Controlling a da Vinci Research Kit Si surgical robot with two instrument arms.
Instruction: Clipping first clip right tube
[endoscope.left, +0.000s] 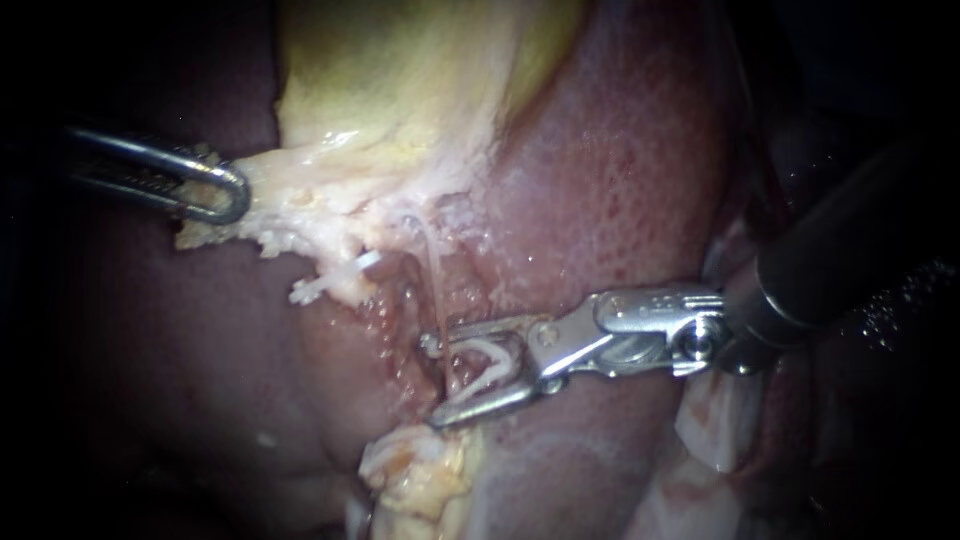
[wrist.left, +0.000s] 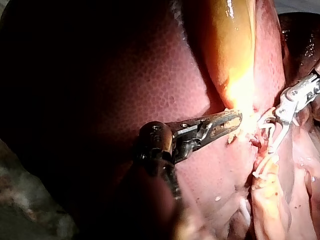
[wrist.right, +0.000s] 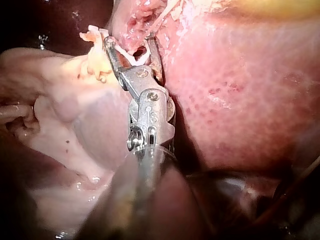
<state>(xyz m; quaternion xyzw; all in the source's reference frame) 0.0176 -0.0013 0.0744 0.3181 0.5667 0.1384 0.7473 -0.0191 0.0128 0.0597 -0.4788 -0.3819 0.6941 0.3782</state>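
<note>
A thin tube (endoscope.left: 432, 270), stretched over the liver (endoscope.left: 620, 180) below the gallbladder (endoscope.left: 400, 80), is straddled by the right instrument (endoscope.left: 437, 382), its jaws held apart on a white clip (endoscope.left: 490, 360). Pale tissue (endoscope.left: 290, 195) at the gallbladder's edge is clamped in the jaws of the left instrument (endoscope.left: 228, 192).

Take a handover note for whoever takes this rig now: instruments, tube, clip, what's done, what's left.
Left instrument: jaws shut on pale tissue at the edge of the gallbladder.
Right instrument: jaws apart, holding an open white clip that straddles the thin tube.
Done: clip positioned around the tube.
Left: squeeze the clip shut, release it, withdraw.
</note>
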